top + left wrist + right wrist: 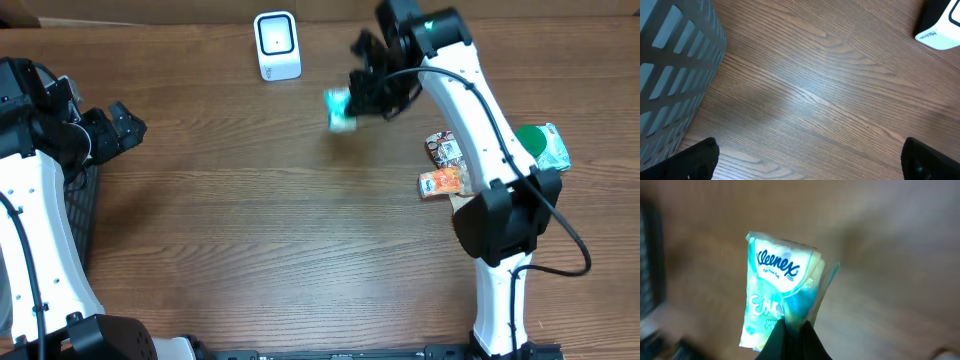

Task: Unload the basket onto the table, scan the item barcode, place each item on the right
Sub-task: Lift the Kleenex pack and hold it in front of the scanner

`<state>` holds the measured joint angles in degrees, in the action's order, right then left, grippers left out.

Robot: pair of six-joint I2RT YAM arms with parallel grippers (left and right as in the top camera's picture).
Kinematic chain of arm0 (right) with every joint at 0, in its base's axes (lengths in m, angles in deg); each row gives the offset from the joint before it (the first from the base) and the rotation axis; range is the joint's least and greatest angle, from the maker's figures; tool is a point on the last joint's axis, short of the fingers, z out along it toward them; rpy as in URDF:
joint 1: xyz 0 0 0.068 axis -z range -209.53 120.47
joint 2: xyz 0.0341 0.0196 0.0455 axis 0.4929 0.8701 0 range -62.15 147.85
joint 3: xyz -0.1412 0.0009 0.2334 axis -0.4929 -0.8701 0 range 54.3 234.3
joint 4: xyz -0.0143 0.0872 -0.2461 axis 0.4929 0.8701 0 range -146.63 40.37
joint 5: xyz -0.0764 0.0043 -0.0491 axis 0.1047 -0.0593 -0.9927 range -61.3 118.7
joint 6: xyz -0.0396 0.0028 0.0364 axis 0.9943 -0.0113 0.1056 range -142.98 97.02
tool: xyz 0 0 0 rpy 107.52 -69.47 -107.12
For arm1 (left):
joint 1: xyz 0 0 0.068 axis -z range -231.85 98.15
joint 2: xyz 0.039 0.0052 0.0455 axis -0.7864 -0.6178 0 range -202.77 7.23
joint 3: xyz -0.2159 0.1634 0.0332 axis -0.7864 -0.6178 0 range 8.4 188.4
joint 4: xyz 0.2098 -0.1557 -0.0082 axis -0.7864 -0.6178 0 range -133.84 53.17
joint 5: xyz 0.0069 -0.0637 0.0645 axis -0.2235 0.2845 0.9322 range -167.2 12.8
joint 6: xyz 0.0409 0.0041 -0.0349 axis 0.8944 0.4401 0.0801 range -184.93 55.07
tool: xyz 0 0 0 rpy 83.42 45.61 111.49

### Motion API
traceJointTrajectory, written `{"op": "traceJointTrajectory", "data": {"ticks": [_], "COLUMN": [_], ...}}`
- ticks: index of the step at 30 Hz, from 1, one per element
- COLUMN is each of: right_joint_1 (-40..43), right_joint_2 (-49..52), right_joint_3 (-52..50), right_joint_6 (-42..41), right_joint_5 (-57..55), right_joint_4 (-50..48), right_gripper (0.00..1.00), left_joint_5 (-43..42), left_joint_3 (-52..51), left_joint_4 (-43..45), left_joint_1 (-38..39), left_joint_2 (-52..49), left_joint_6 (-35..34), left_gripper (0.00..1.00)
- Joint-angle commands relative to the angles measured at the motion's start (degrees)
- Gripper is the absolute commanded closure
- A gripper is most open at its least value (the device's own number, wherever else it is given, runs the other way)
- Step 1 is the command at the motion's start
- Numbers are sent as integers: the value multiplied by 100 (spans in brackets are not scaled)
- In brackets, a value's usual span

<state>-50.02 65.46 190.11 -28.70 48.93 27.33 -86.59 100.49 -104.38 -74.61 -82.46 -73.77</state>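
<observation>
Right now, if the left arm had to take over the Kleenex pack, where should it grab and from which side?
Probably its free logo end, coming from the robot's left. The Kleenex pack is pinched at one end by the right gripper and sticks out leftward from it, so that end is clear for the open left gripper.

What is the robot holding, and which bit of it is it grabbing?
The right hand pinches a Kleenex tissue pack by one end of its wrapper, the end below the printed name. The left hand is open and empty.
</observation>
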Motion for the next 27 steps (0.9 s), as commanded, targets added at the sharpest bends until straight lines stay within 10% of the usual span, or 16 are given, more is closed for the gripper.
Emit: {"op": "traceJointTrajectory", "data": {"ticks": [1,9,27], "right_joint_1": [-463,-1497,-1552], "right_joint_2": [-208,328,2441], "right_joint_3": [719,514,514], "right_joint_6": [-229,1421,5755], "right_joint_5": [-1882,-5619,-5460], "right_joint_4": [-352,-3467,-6758], "right_gripper": [96,96,96], "left_joint_5": [-52,-52,-52], "left_joint_3": [101,101,101], "left_joint_4": [11,11,11], "left_joint_1": [-4,-4,-4], "left_joint_2": [-2,-2,-2], "left_joint_6": [-59,-59,-59], "left_gripper": [1,0,1]}}
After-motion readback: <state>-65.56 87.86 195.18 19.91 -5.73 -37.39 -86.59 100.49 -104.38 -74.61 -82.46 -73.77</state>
